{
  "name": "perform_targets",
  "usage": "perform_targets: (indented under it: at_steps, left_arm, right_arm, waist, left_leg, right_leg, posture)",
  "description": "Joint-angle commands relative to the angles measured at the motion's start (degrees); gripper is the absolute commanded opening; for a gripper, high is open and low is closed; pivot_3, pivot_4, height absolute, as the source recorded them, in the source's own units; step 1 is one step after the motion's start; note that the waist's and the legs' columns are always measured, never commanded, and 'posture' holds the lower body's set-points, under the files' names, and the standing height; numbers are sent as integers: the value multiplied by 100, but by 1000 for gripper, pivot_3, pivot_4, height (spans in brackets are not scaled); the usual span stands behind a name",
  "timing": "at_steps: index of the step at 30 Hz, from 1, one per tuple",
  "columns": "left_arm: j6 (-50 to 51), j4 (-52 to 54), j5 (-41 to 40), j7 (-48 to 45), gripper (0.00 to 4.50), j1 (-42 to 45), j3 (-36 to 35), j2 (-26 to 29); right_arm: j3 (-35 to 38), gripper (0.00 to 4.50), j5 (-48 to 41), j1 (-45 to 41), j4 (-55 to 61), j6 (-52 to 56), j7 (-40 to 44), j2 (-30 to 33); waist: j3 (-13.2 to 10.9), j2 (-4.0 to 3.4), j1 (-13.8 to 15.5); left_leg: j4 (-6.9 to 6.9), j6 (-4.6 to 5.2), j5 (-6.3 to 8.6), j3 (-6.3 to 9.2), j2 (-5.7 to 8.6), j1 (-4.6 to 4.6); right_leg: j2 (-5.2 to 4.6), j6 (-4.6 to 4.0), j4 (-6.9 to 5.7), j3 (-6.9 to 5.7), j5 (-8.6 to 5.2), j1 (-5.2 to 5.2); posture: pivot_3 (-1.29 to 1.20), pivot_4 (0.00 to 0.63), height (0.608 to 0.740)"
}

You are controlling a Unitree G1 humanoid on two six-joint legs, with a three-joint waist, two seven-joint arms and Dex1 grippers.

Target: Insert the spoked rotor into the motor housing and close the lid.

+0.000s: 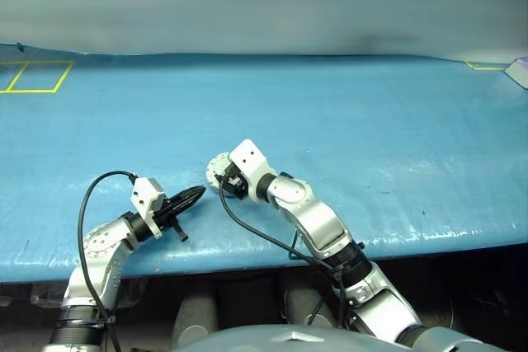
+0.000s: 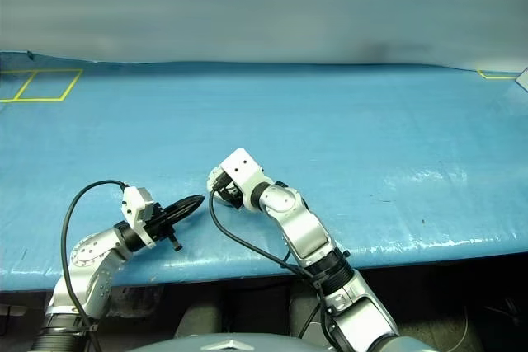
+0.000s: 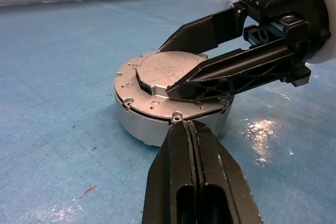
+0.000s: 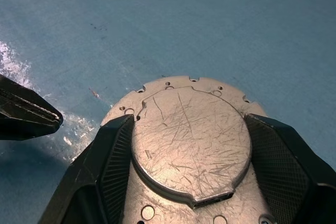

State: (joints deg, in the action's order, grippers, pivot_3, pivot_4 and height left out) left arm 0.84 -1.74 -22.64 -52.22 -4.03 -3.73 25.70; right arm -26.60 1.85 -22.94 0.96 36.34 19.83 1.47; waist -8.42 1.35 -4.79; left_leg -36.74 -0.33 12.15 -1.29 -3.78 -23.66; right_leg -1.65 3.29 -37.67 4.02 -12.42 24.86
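Motor housing [image 3: 157, 106] sits on the blue surface [image 1: 371, 129] with its lid [image 4: 189, 140] down flat, so insertion and closing look done. Right claw [image 4: 189, 153] straddles the lid's raised round middle, fingers wide against its sides; left claw [image 3: 191, 129], pinched shut and empty, hovers just beside it. Letting go looks like all that's left.

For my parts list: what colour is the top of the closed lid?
Scratched silver-grey metal; the lid shows best in the right wrist view.
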Motion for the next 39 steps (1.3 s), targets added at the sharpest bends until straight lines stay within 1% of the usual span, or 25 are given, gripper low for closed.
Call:
perform_targets:
  at_steps: [1,4,9,11,18,22,26,31,39]
  left_arm:
    - [-103,65,6,29,0,-1,-55,-18]
    - [-108,65,14,34,0,-4,-58,-24]
    - [-110,68,21,49,0,-6,-63,-26]
    - [-115,69,23,60,0,-10,-64,-27]
    - [-93,73,22,117,0,-15,-63,-26]
    - [305,170,-221,246,0,51,-134,-81]
    - [722,179,-520,251,0,246,-204,-108]
    - [807,-35,-483,129,0,605,-74,-109]
    - [707,-385,-3,111,0,959,231,-43]
  right_arm:
    - [62,3019,-5,238,-555,369,-53,-43]
    - [264,3019,-215,266,-504,516,3,-203]
    - [373,3019,-333,275,-469,638,37,-313]
    - [317,3019,-241,258,-510,583,-13,-290]
    - [77,3019,-30,229,-626,436,23,-102]
    - [-58,3019,-1,267,-591,373,137,88]
    - [-32,3019,-16,328,-537,362,158,163]
    - [-18,3019,-7,338,-473,363,149,196]
    - [71,3019,4,371,-387,324,63,206]
  waist:
    - [1,1,-2]
    - [1,3,-7]
    - [3,5,-9]
    - [7,11,-8]
    - [14,15,-14]
    - [17,13,-14]
    - [28,19,-6]
    - [36,22,0]
    - [40,22,16]
  left_leg:
    - [2,-16,10,1,0,1]
    - [7,-20,12,1,0,2]
    - [23,-19,11,-2,1,1]
    - [37,8,-5,-4,2,1]
    - [74,11,-7,0,0,9]
    - [75,11,-6,0,0,9]
    - [76,11,-6,3,0,9]
    - [77,9,-6,6,1,11]
    - [82,10,-6,8,5,12]
  right_leg:
    - [-1,0,1,0,0,0]
    - [0,0,4,-2,0,1]
    - [2,-5,7,-5,-2,8]
    - [2,-9,12,-5,-5,12]
    - [15,-20,31,-7,-6,15]
    - [12,-20,45,-8,-6,12]
    - [10,-20,66,-15,-6,-2]
    - [7,-20,79,-20,-6,-14]
    - [9,-20,79,-21,-5,-17]
  posture:
    - [0,150,740]
    - [0,150,740]
    - [0,150,740]
    - [0,150,740]
    - [0,150,740]
    - [0,150,740]
    - [0,150,740]
    - [0,150,740]
    - [0,150,740]
